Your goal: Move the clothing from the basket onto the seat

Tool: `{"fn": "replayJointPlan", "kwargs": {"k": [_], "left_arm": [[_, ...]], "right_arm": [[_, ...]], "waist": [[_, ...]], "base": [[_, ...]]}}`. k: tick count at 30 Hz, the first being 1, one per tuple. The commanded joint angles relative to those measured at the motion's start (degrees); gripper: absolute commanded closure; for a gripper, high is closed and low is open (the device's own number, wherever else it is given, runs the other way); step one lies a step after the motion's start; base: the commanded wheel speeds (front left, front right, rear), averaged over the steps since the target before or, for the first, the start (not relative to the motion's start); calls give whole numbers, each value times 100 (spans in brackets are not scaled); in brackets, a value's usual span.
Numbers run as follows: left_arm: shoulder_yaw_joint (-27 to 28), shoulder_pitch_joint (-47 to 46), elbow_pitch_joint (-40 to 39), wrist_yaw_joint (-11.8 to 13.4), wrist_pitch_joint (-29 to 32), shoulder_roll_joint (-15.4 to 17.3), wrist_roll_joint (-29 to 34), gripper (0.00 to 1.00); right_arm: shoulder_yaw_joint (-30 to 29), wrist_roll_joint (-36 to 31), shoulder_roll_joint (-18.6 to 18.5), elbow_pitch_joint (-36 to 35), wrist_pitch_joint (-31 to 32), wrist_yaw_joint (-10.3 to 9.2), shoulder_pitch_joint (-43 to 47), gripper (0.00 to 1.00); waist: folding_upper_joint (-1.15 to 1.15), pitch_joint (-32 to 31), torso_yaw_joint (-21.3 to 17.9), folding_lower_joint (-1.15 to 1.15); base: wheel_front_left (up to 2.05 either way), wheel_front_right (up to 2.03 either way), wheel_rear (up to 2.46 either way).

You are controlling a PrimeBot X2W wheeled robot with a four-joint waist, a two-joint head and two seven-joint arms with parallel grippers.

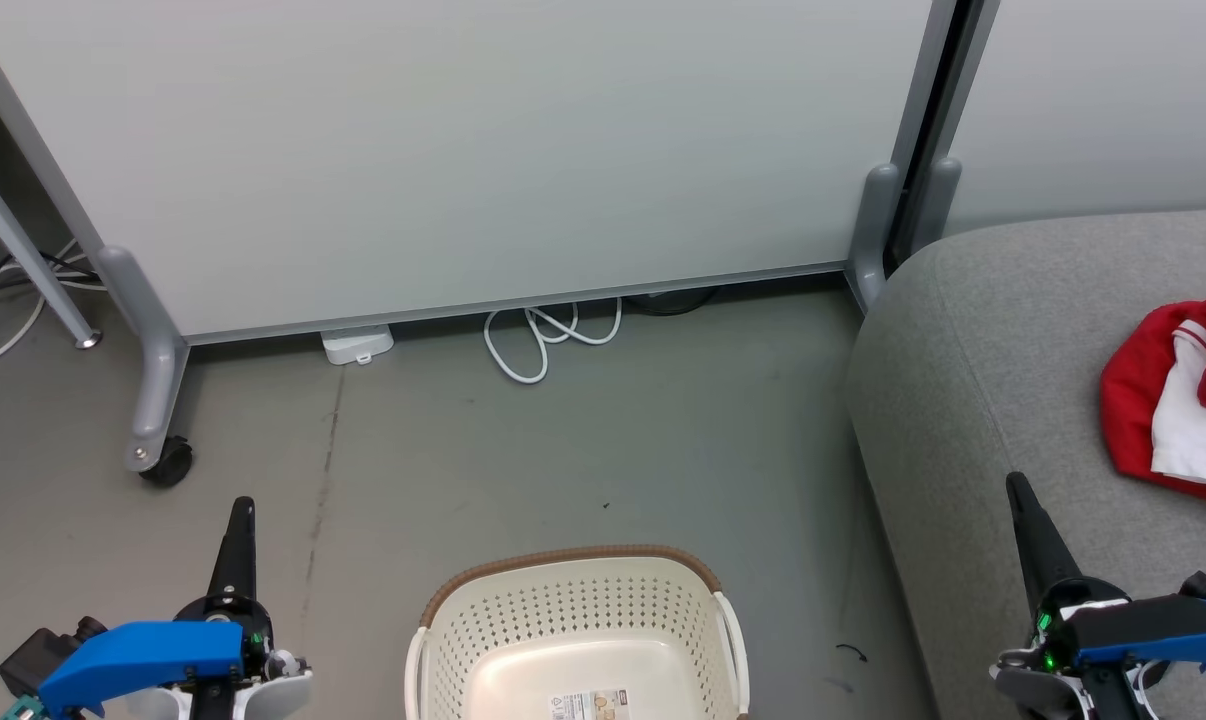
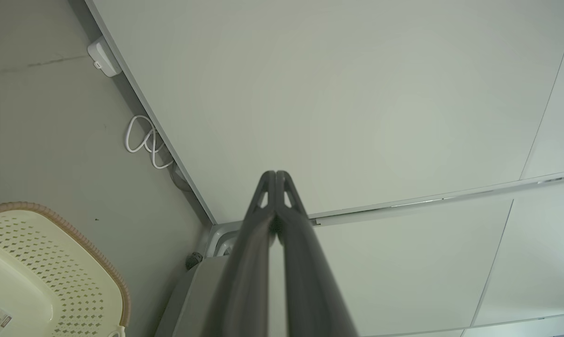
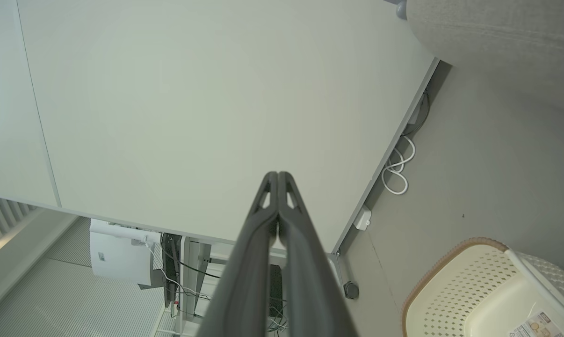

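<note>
Starting at the lower left of the head view, your left gripper (image 1: 242,512) sits low over the grey floor (image 1: 523,460). Its two dark fingers are pressed together with nothing between them, and the left wrist view backs that up: tips touching, aimed at the white partition panel (image 1: 463,150). Bottom centre, the basket (image 1: 573,551) stands on the floor between the two arms. What you can see of its inside is bare down to the label, though its near end is cut off by the frame, so I'd guess the unloading is done or close to it. The seat (image 1: 973,380) takes up the right side, and the clothing (image 1: 1135,400) lies heaped on it at the right edge, red with white lining showing, which is where the task wants it. Can't tell if that heap is both garments. Lower right, your right gripper (image 1: 1017,490) is over the seat's front edge, clamped closed and empty too, pointing up the frame. Both arms look parked low either side of the basket, probably just keeping clear.
</note>
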Motion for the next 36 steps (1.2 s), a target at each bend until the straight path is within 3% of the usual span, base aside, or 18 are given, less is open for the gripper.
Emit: {"fn": "replayJointPlan", "kwargs": {"k": [1,30,36], "left_arm": [[45,-127,-56,-9,49,7,-130,100],[139,-263,-188,-12,371,-44,-1274,100],[138,-252,-186,-12,374,-44,-1265,100]], "right_arm": [[-22,162,-15,-13,28,3,-124,100],[-119,1490,-16,15,242,4,-215,100],[-118,1480,-16,15,243,4,-205,100]], "waist": [[0,3,0,0],[0,48,-10,0],[0,49,-10,0]], "base": [[0,0,0],[0,0,0],[0,0,0]]}}
